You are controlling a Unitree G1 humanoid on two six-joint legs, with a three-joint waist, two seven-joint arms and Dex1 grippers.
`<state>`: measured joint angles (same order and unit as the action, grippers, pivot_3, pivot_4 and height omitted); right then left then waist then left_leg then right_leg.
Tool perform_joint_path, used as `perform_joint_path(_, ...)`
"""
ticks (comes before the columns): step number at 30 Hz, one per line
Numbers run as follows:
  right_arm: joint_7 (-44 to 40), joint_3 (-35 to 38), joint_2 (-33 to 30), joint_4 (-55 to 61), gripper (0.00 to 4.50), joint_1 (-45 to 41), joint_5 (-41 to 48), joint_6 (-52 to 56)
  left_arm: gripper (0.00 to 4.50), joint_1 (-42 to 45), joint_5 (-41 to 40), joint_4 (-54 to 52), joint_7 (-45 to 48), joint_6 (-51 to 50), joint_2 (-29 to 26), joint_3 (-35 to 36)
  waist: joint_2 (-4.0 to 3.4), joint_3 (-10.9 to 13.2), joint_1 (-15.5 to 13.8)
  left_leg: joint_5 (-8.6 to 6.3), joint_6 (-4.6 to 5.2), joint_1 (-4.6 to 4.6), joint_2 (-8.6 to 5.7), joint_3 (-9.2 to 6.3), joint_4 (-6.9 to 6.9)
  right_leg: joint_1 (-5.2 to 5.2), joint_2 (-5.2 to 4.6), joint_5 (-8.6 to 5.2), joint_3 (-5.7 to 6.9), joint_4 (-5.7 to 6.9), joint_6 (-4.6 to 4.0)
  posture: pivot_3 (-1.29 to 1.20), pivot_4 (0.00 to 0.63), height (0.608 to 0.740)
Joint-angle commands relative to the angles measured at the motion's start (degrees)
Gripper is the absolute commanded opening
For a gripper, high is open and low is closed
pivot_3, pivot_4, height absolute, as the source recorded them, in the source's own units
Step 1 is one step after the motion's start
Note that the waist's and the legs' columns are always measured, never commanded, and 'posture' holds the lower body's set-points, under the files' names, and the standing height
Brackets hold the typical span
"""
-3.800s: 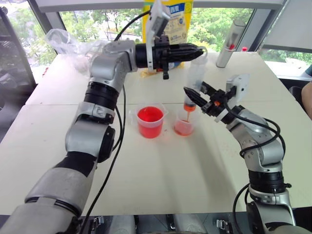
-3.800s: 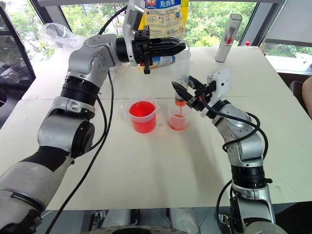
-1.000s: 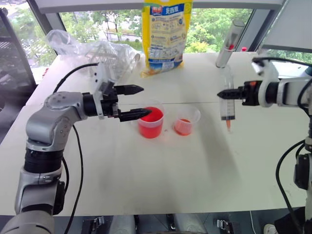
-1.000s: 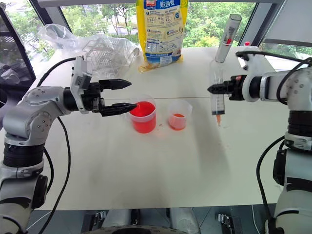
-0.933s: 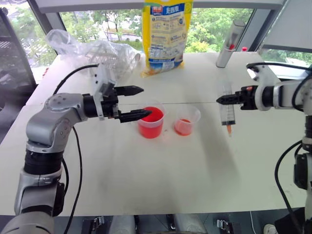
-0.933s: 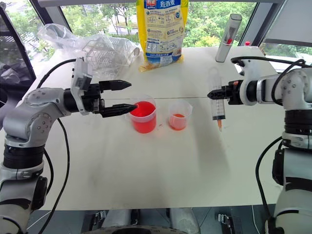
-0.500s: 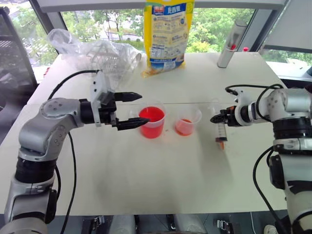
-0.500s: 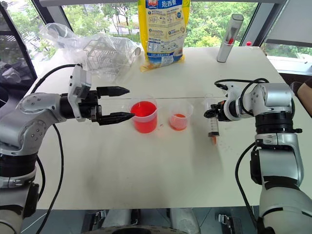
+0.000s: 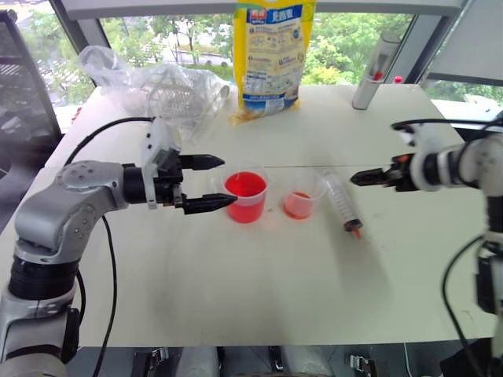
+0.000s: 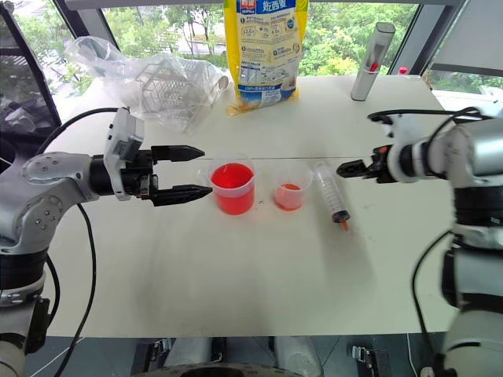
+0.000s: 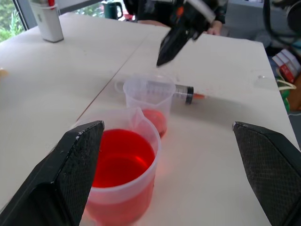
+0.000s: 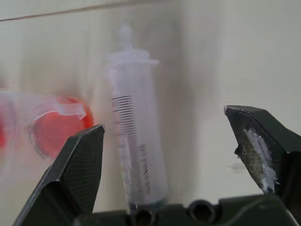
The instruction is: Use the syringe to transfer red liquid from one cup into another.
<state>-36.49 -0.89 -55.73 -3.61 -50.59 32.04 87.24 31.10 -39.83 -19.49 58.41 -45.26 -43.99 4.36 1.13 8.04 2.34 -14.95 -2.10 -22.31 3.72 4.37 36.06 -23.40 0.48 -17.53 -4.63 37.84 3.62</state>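
The syringe lies flat on the white table, its orange tip toward me, just right of the smaller cup, which holds a little red liquid. The larger handled cup to its left is about half full of red liquid. My right gripper hovers open a short way right of the syringe, holding nothing; the right wrist view shows the syringe below its spread fingers. My left gripper is open, level, its tips just left of the larger cup.
A yellow bag stands at the back middle. A crumpled clear plastic bag with a rack lies at the back left. A grey cylinder stands at the back right.
My right gripper opened and let go of the syringe, which now lies on the table beside the smaller cup. The right hand drew back to the right. The left gripper moved down and to the left.
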Motion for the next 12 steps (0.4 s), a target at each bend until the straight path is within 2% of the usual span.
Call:
perform_joint_path(1, -13.61, 2.78, -9.57, 15.00, 4.45, 5.12, 3.50, -12.74, 4.50, -0.40, -1.91, -2.21, 0.10, -0.40, -1.90, 2.89, 0.02, 0.00, 0.10, 0.00, 0.00, 0.03, 0.00, 0.00, 0.00, 0.03, 0.00, 0.00, 0.02, -0.01, 0.00, 0.00, 0.150, 0.740)
perform_joint_path(3, -22.10, 6.22, -15.23, 22.00, 4.45, 10.93, 5.70, -19.22, 4.50, -0.83, -2.17, -2.33, 0.46, -0.34, -2.75, 3.34, 0.01, 0.01, 0.11, -0.01, 0.00, 0.03, 0.00, -0.02, -0.07, 0.07, 0.01, -0.01, 0.08, -0.14, 0.02, 0.00, 0.150, 0.740)
perform_joint_path(6, -28.31, 11.92, -17.85, 25.94, 4.45, 17.93, 7.88, -24.66, 4.50, -1.05, -2.62, -2.20, 0.52, -0.21, -3.50, 3.66, 0.06, 0.02, 0.38, -0.01, 0.01, 0.15, 0.06, 0.00, -0.06, 0.20, 0.06, -0.02, 0.12, -0.18, 0.04, 0.00, 0.150, 0.740)
perform_joint_path(12, -31.61, 17.07, -18.88, 28.12, 4.45, 24.98, 8.20, -30.27, 4.50, -1.30, -3.02, -1.88, 0.62, 0.00, -4.48, 3.78, 0.08, 0.04, 0.21, -0.01, 0.01, 0.62, 0.08, 0.05, -0.03, 0.64, -0.12, -0.03, 0.08, -0.19, 0.03, 0.00, 0.150, 0.740)
